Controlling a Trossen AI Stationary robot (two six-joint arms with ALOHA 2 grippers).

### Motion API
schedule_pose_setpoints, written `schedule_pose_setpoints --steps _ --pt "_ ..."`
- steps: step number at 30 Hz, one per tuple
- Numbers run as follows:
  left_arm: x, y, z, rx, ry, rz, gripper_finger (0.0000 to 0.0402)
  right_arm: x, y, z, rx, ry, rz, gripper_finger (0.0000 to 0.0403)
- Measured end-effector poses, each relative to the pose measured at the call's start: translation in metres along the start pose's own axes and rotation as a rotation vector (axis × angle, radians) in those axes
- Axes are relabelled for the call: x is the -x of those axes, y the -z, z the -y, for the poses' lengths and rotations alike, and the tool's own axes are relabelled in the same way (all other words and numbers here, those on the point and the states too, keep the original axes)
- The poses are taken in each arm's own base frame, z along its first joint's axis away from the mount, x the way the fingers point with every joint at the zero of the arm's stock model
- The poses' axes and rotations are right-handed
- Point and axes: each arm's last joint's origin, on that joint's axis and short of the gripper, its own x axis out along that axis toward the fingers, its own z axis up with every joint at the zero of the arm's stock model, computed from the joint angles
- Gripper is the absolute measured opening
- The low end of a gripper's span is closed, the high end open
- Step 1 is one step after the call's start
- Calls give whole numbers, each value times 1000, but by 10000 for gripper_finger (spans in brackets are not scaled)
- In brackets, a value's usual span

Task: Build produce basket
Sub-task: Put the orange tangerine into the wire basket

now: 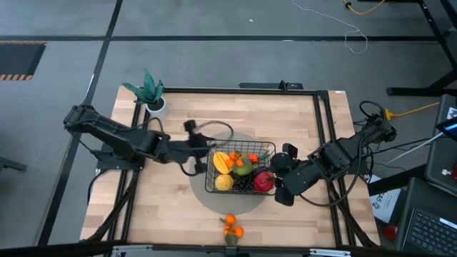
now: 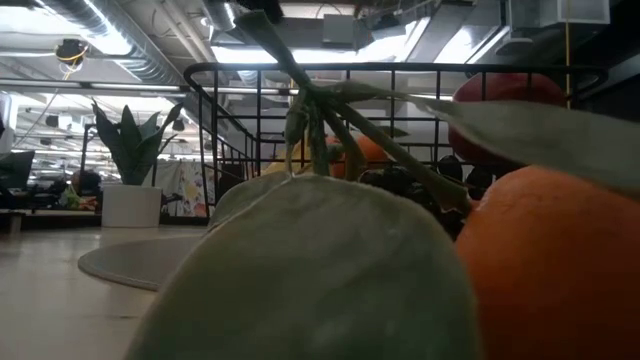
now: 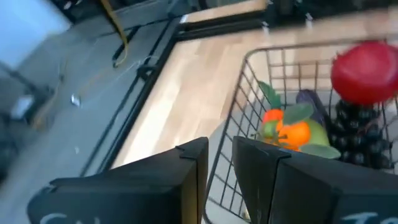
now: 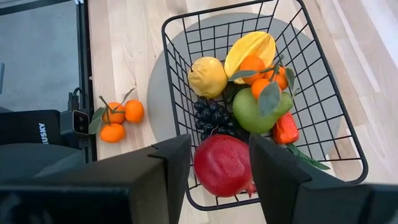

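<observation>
The basket (image 1: 239, 168) sits on the mat (image 1: 235, 203), nearly full. My left hand (image 1: 202, 148) hovers above its rim, fingers slightly parted; my right hand (image 4: 214, 163) hangs spread over the red fruit (image 4: 224, 165). I judge tangerines (image 1: 231, 227) on the bench (image 1: 171, 207) beside the basket come next, needing a reach.

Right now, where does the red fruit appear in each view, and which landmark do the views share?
High view: red fruit in the basket's lower right corner.
Low view: upper right, behind the mesh.
Left wrist view: upper right, above the black grapes.
Right wrist view: bottom centre.
Shared landmark: the wire basket.
</observation>
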Motion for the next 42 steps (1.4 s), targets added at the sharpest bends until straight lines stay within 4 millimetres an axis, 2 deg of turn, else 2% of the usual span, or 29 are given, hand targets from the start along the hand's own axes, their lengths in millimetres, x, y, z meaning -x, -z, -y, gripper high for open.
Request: schedule_pose_setpoints --steps 5,8,12,15,18,26,32,37,42 --pt "33 9 -22 154 -11 -74 67 -6 4 1 7 18 -22 151" --pt "51 24 -31 264 -23 -174 68 -12 8 1 12 24 -39 151" --pt "64 40 -39 313 -135 -252 68 -22 15 1 -7 36 -67 151" --pt "72 47 -41 290 -204 -260 69 -29 15 -1 -40 41 -23 151" --pt "76 49 -42 240 -260 -235 69 -31 13 -4 -31 13 18 151" --pt "83 60 -39 222 -248 -226 69 -27 15 -14 29 -33 50 151" --pt "75 98 -31 270 -267 -147 69 -25 18 -20 41 -53 56 151" --pt "75 124 -41 378 -278 -79 69 -25 15 -21 33 -73 82 151" --pt "80 137 -53 569 -231 8 69 -25 15 -21 76 -72 86 151"
